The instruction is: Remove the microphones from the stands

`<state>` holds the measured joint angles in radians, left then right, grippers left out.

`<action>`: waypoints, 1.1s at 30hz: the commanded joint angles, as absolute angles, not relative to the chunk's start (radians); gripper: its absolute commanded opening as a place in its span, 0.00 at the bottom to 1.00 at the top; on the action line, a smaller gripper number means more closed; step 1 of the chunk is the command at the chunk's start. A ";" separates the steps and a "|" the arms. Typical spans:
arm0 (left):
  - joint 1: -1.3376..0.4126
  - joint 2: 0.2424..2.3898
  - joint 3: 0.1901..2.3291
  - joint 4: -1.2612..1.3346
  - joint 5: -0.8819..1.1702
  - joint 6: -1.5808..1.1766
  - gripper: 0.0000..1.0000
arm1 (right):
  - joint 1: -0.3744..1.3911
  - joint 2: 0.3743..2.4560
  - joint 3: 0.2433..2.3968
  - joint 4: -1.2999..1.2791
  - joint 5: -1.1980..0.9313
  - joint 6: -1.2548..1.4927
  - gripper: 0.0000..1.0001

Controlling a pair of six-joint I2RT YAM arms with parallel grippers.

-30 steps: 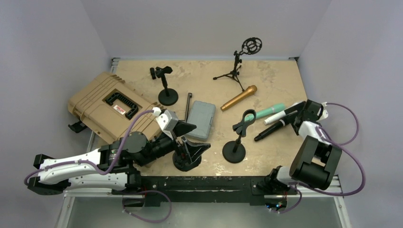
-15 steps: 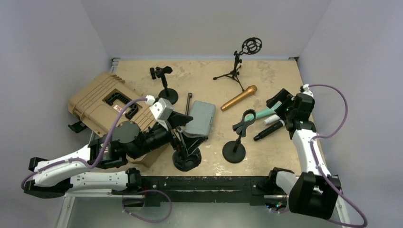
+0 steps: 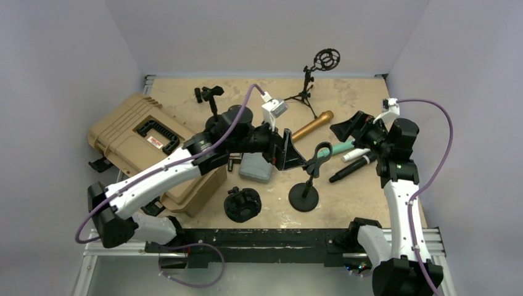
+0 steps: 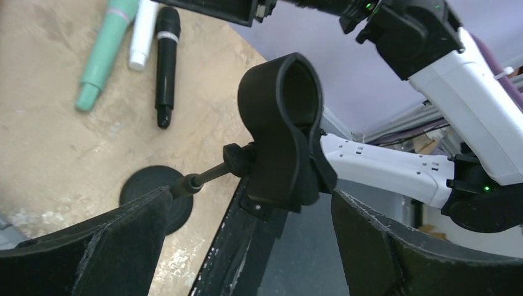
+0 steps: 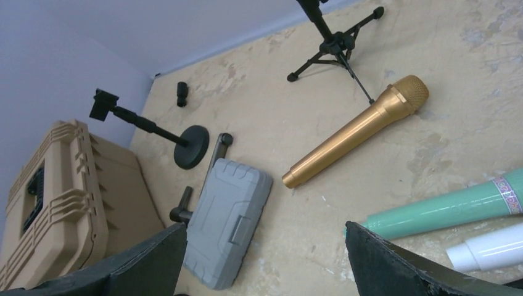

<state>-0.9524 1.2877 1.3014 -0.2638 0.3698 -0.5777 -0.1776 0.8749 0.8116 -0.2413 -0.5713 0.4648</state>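
Note:
A black stand with a round base (image 3: 303, 197) holds an empty clip (image 3: 320, 153); the left wrist view shows the clip's ring (image 4: 284, 117) with nothing in it. My left gripper (image 3: 295, 158) is open, its jaws on either side of the clip's lower part (image 4: 247, 246). Gold (image 3: 310, 126), green (image 3: 345, 147), white (image 3: 359, 152) and black (image 3: 351, 169) microphones lie flat on the table. My right gripper (image 3: 346, 127) is open and empty above the gold (image 5: 358, 139) and green (image 5: 444, 213) microphones (image 5: 265, 259).
A tan hard case (image 3: 142, 132) lies at the left, a grey case (image 3: 256, 168) under my left arm. A black round part (image 3: 242, 205) sits near the front. A second stand (image 3: 216, 120) and a tripod with shock mount (image 3: 306, 86) stand at the back.
My left arm moved away from the black round part and swung right, to the stand's clip. My right arm lifted and moved back-left, from the black microphone to above the gold and green ones.

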 commanded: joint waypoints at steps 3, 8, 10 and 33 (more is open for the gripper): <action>-0.903 1.411 1.397 -0.170 0.624 -0.638 0.98 | -0.175 0.857 0.854 -0.280 -0.638 0.415 0.98; -0.892 1.470 1.405 -0.096 0.676 -0.676 1.00 | -0.175 0.858 0.850 -0.274 -0.636 0.411 0.97; -0.893 1.476 1.407 -0.089 0.673 -0.680 1.00 | -0.175 0.861 0.850 -0.274 -0.632 0.410 0.98; -0.900 1.594 1.198 -0.049 0.534 -0.662 0.79 | -0.173 0.877 0.822 -0.241 -0.630 0.421 0.97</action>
<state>-0.8989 1.5444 1.3121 -0.0116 0.6060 -0.6884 -0.1764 0.8776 0.8169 -0.2832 -0.6197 0.4286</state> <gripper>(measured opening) 0.801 0.971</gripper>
